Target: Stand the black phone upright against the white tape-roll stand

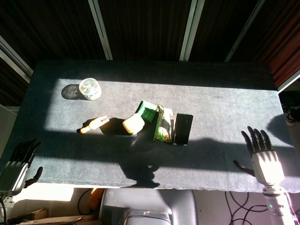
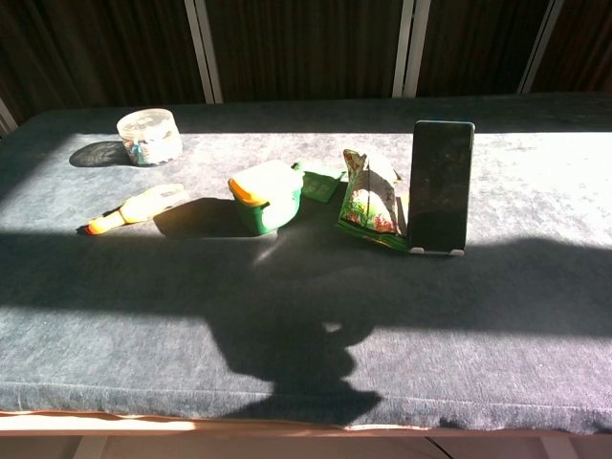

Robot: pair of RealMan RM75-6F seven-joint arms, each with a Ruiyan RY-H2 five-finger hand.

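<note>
Black phone (image 2: 441, 185) stands upright near table centre, screen toward the chest cam, its lower edge seated on small white feet of the white tape-roll stand (image 2: 437, 251), most of which is hidden behind the phone. Just left of the phone, touching or nearly so, a green snack bag (image 2: 371, 203) stands tilted; further left a green-and-yellow container (image 2: 267, 194), w/ a flat green packet (image 2: 321, 179) behind it. An orange-and-cream tool (image 2: 134, 207) lies toward the left side; a clear round jar (image 2: 149, 136) sits at far left, back. Right hand (image 1: 262, 157), head view only: off the table's front-right corner, well apart from the phone, fingers spread and holding nothing. Left hand (image 1: 18, 162), head view only: off the front-left corner, in shadow, fingers extended and apart, holding nothing. Grey felt-like table (image 2: 535, 325) crossed by sunlit and shaded bands.
</note>
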